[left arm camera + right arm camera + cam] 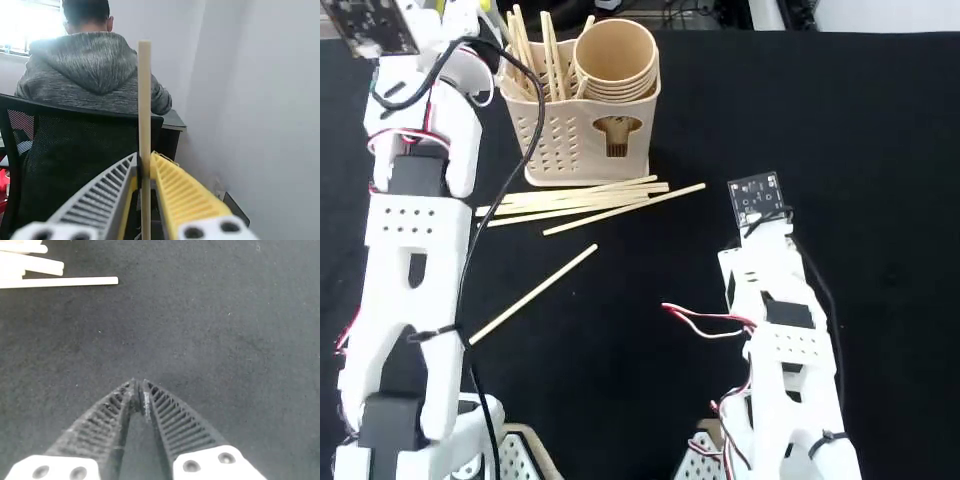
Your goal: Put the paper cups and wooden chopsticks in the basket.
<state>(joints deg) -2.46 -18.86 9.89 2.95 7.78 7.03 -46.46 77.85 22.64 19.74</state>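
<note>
A cream basket [585, 140] stands at the back of the black table, holding stacked paper cups [616, 60] and several upright wooden chopsticks [535, 55]. My left gripper [144, 159] is raised and shut on one chopstick [144, 100], which sticks out straight past the fingertips. The left arm [415, 200] runs up the table's left side to just left of the basket. Several loose chopsticks [580, 200] lie in front of the basket, and a single one [533, 293] lies diagonally nearer the front. My right gripper [138, 385] is shut and empty, low over bare table, with chopstick ends [60, 282] beyond it.
The right arm [775, 300] lies along the table's right half, its camera board [757, 200] just right of the loose chopsticks. Red and white wires [705, 320] loop out to its left. Bare black table stretches to the right of the basket.
</note>
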